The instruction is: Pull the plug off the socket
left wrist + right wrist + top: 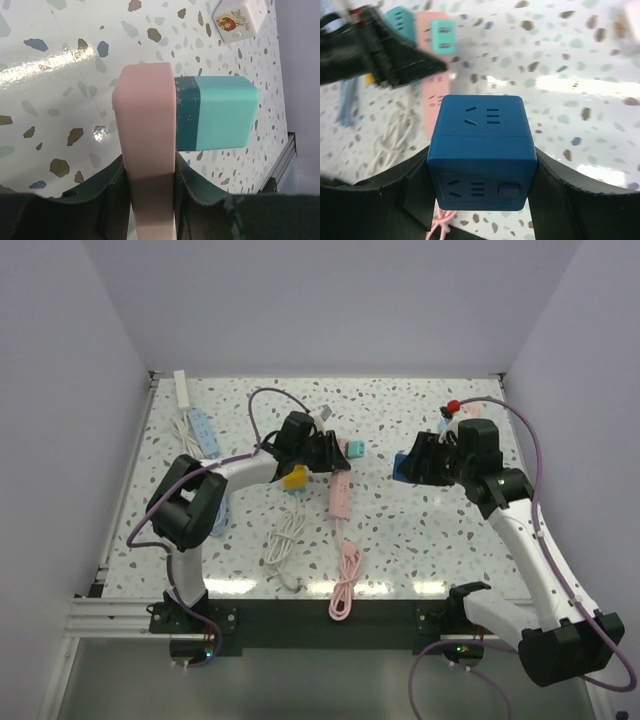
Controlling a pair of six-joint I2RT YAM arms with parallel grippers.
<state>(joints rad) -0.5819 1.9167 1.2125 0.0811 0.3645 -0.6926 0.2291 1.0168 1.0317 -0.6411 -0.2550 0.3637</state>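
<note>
My left gripper (pixel 322 452) (pixel 149 170) is shut on a pink power strip (pixel 146 125) (pixel 340 496), held by its broad faces. A teal plug block (pixel 220 112) (pixel 354 450) is seated in the strip near its end. My right gripper (pixel 414 467) (pixel 482 167) is shut on a blue cube socket (pixel 481 145) (pixel 403 469), held apart from the strip, to its right. The right wrist view also shows the pink strip (pixel 431 75) with the teal plug (pixel 442 36) ahead of the cube.
A yellow plug (pixel 296 478), a coiled white cable (pixel 284 542) and a pink cable (pixel 345 585) lie near the strip. A blue strip (pixel 203 430) and a white strip (pixel 183 388) sit at the back left. A white cube (pixel 239 19) lies beyond the teal plug.
</note>
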